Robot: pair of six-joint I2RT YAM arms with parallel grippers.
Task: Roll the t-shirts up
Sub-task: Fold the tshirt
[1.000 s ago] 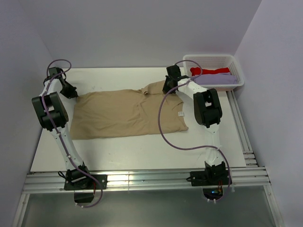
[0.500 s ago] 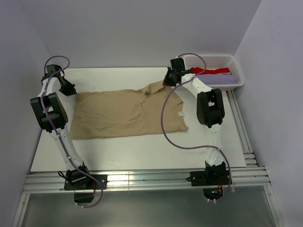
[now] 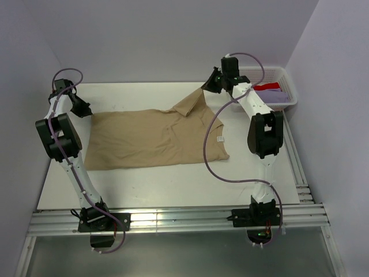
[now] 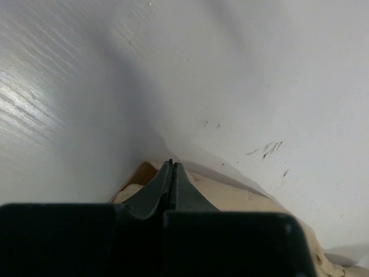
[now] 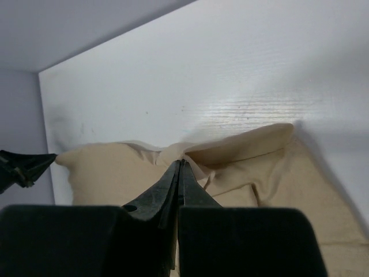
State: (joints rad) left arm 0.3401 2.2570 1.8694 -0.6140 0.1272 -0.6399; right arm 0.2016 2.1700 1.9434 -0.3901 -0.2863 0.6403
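Top cam: above, behind me, sees whole table (image 3: 144, 184). Wrist cams: close up, low over it. All three share tan tee (image 3: 138, 141).

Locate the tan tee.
Top view: the tan tee lies spread at centre, its far-left corner pinched by the left pincer and its far-right corner held up by the right pincer, just left of the basket.

I am in a robot lab, inside a small test booth. Plain pale walls (image 3: 173, 34) stand close on three sides of a flat white worktop (image 3: 144, 184). Shiny metal rails (image 3: 179, 219) run along its near edge. My left arm (image 3: 63, 144) and right arm (image 3: 264, 135) are bolted there. Purple cables (image 3: 230, 180) loop along both arms.
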